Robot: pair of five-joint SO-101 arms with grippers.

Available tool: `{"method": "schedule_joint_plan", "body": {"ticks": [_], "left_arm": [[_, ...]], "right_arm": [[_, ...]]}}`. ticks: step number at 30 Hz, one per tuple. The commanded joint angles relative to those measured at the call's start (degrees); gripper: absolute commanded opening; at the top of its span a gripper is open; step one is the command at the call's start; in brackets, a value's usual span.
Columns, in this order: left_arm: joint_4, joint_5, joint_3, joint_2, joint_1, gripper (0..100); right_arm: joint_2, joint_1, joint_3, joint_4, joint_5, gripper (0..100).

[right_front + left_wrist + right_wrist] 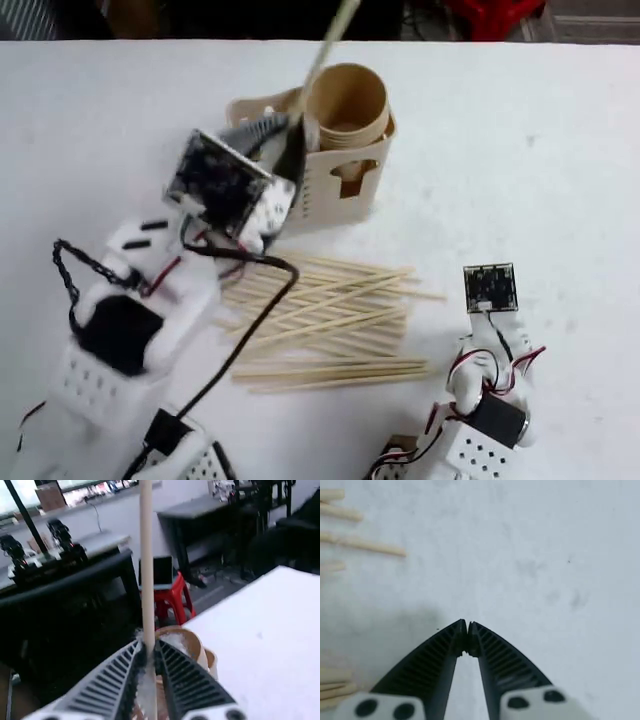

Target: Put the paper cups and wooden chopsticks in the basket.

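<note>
Your left gripper (148, 647) is clamped low on one wooden chopstick (146, 555) above the basket (345, 190) by the table's (540, 150) far edge, next to the paper cup (345, 100) inside it. The stick looks light, stiff and slick, so a low pinch may let it pivot. Its long axis stands near upright, free end up. Your right gripper (466, 630) is closed on nothing, beside the loose pile (330, 310) mid-table.
</note>
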Motion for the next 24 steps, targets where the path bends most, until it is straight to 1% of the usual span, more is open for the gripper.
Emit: {"method": "schedule_joint_plan", "body": {"ticks": [1,3,5,8,11,18,20,24], "left_arm": [[-16.9,0.8,-0.6,8.7,-4.4,2],[-23.1,3.4,-1.1,14.7,-6.2,2],[-26.7,7.2,-3.2,20.8,-8.6,2],[-27.6,11.5,-7.3,29.1,-11.3,2],[-27.6,13.0,-8.6,34.9,-13.0,2],[-27.5,13.2,-5.2,35.8,-13.8,3],[-26.4,13.2,-5.4,35.8,-13.8,3],[-22.5,13.3,-5.3,33.2,-13.8,12]], "right_arm": [[0.0,0.5,0.4,-0.7,-0.5,1.8],[0.0,0.5,0.4,-0.7,-0.5,1.8],[0.0,0.5,0.4,-0.7,-0.5,1.8],[0.0,0.5,0.4,-0.7,-0.5,1.8],[0.0,0.5,0.4,-0.7,-0.5,1.8],[0.0,0.5,0.4,-0.7,-0.5,1.8],[0.0,0.5,0.4,-0.7,-0.5,1.8],[0.0,0.5,0.4,-0.7,-0.5,1.8]]}}
